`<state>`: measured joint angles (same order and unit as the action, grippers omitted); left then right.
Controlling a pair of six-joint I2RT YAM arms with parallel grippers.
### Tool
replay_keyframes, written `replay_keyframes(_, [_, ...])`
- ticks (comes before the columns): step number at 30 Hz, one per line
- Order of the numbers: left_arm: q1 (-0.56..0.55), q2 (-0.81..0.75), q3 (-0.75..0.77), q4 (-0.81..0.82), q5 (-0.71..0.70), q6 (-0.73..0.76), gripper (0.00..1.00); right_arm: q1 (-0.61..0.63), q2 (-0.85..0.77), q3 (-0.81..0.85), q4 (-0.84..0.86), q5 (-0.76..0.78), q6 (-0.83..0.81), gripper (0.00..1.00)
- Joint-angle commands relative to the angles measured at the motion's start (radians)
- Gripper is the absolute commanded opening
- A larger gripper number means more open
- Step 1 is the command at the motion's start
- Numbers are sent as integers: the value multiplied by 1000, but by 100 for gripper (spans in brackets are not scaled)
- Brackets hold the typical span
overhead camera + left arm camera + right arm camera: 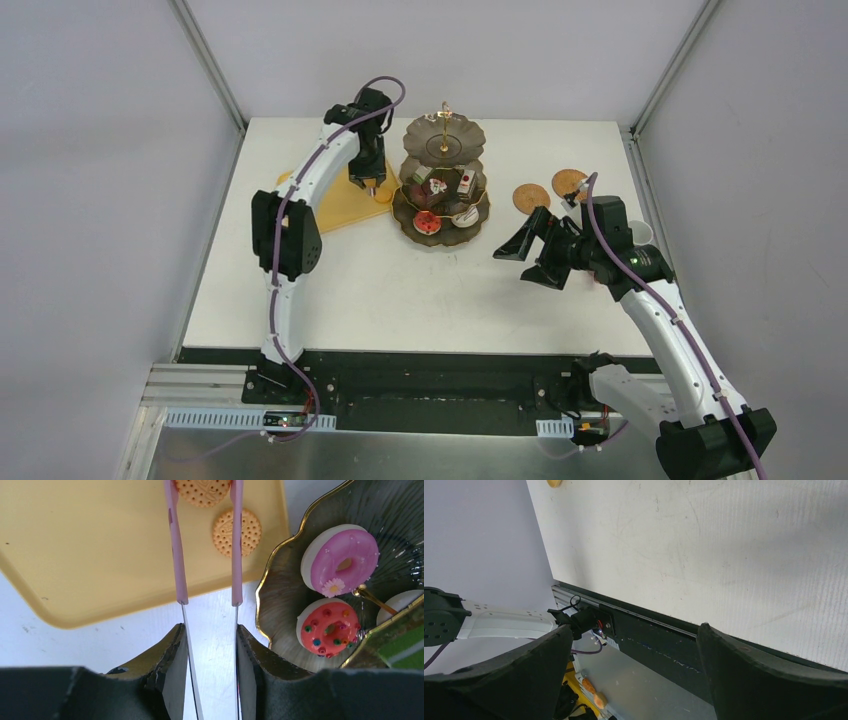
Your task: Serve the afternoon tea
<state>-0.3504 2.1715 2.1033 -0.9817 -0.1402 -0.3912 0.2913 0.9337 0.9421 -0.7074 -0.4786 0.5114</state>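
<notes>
Left gripper clenched on the tongs, over a cookie.
The pink tips grip an orange cookie above the yellow tray, far left; a second cookie lies below, the tiered stand just right. My right gripper gapes empty.

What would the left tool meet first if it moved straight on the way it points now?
The left tool holds pink tongs, an orange cookie gripped between their tips; ahead lies the yellow tray, probably met first.
</notes>
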Motion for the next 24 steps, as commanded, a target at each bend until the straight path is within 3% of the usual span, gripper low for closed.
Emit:
replay_keyframes(1, [23, -147, -7, -46, -72, 43, 21, -6, 3, 1, 13, 3, -8, 99])
replay_keyframes(10, [104, -475, -257, -85, -200, 93, 22, -8, 1, 0, 19, 5, -8, 99])
replay_keyframes(17, [148, -684, -227, -107, -261, 90, 31, -8, 4, -3, 24, -1, -5, 99])
replay_keyframes(20, [148, -724, -144, -76, -216, 60, 31, -10, 8, -4, 25, -7, -4, 99])
replay_keyframes(24, [148, -780, -112, 79, -15, 26, 34, -9, 7, -2, 21, -8, -2, 99])
